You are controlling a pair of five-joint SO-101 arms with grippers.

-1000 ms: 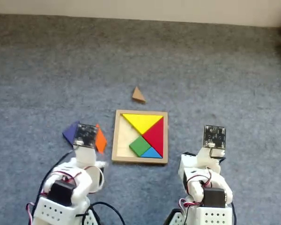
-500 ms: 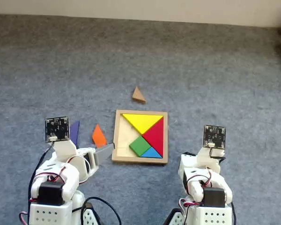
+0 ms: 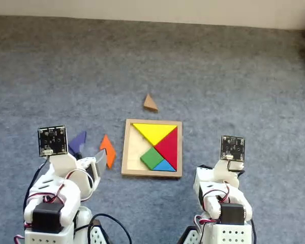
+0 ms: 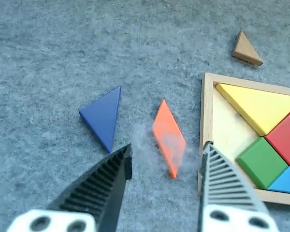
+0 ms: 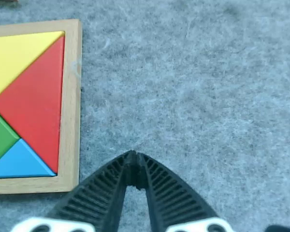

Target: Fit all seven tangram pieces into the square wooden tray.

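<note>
The wooden tray (image 3: pixel 151 174) lies flat on the carpet between the two arms. Four pieces sit in it: a yellow triangle (image 3: pixel 153 133) along its far edge, a red triangle (image 3: pixel 169 146) against the side nearer the right arm, a green square (image 3: pixel 152 158) and a light blue triangle (image 3: pixel 164 165) at the near edge. The part of the tray toward the left arm shows bare wood.

Three pieces lie outside it. The orange slanted piece (image 3: pixel 108 150) lies flat just beside the tray's left-arm side. The dark blue triangle (image 3: pixel 77 143) lies a little farther out on that side, apart from the orange one. The brown triangle (image 3: pixel 150 103) lies beyond the tray's far edge, near it but not touching.

The left pincer (image 4: pixel 167 146) is partly open and grips nothing. In its wrist view the orange slanted piece (image 4: pixel 168 137) lies between the two tips, the dark blue triangle (image 4: pixel 104 117) lies beyond one tip, and the other tip stands at the tray's rim (image 4: pixel 203 125). Neither tip touches the orange piece.

The right pincer (image 5: pixel 134 157) is clenched, tip against tip, with nothing in it. It hangs over bare carpet beside the tray's near corner, apart from the rim (image 5: pixel 70 111).

The carpet (image 3: pixel 234 76) is grey-blue and short-piled. A pale wall (image 3: pixel 142 9) runs along its far edge.
</note>
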